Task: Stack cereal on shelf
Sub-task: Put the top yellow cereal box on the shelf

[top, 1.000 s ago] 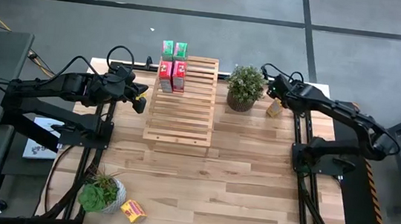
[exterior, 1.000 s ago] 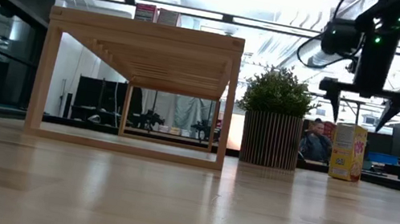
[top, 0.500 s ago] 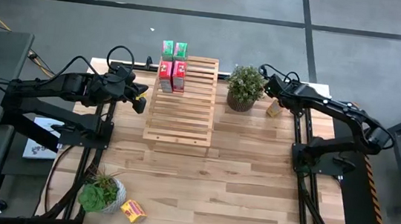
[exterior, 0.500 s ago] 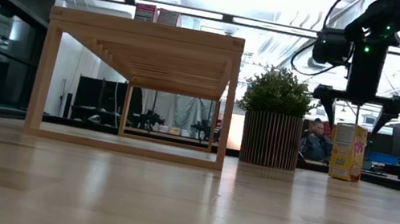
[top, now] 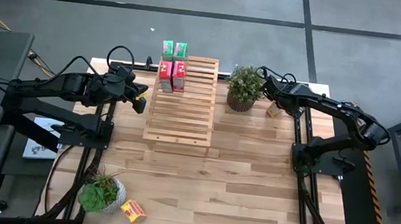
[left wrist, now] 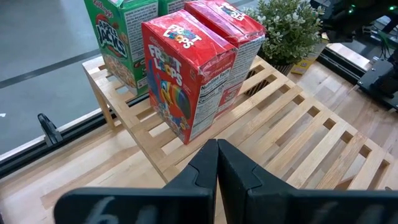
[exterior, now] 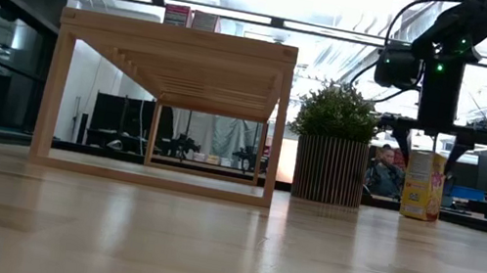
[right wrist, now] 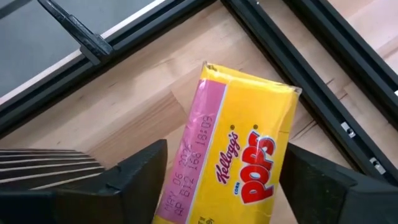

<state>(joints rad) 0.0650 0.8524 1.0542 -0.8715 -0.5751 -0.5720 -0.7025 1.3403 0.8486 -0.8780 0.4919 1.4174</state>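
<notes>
A yellow cereal box (right wrist: 242,155) stands upright on its bottom end at the table's far right (top: 274,108), beside a potted plant. My right gripper (exterior: 430,160) is open and points steeply down over it. One finger stands on each side of the box's top, with a small gap showing on either side in the low view. Two red boxes (left wrist: 199,62) and two green boxes (left wrist: 124,31) stand on the far end of the slatted shelf (top: 181,101). Another yellow box (top: 133,210) lies at the near left. My left gripper (left wrist: 216,162) hovers shut, left of the shelf.
A potted plant (top: 245,87) stands between the shelf and the yellow box, close to my right gripper. A second plant (top: 101,193) sits at the near left corner. Most of the shelf's slats and the middle of the table (top: 216,181) are bare.
My right gripper has sunk toward the yellow box, so its fingertips now reach below the box's top edge on both sides. It has rolled slightly, and its fingers have come a little closer together. The box has not moved.
</notes>
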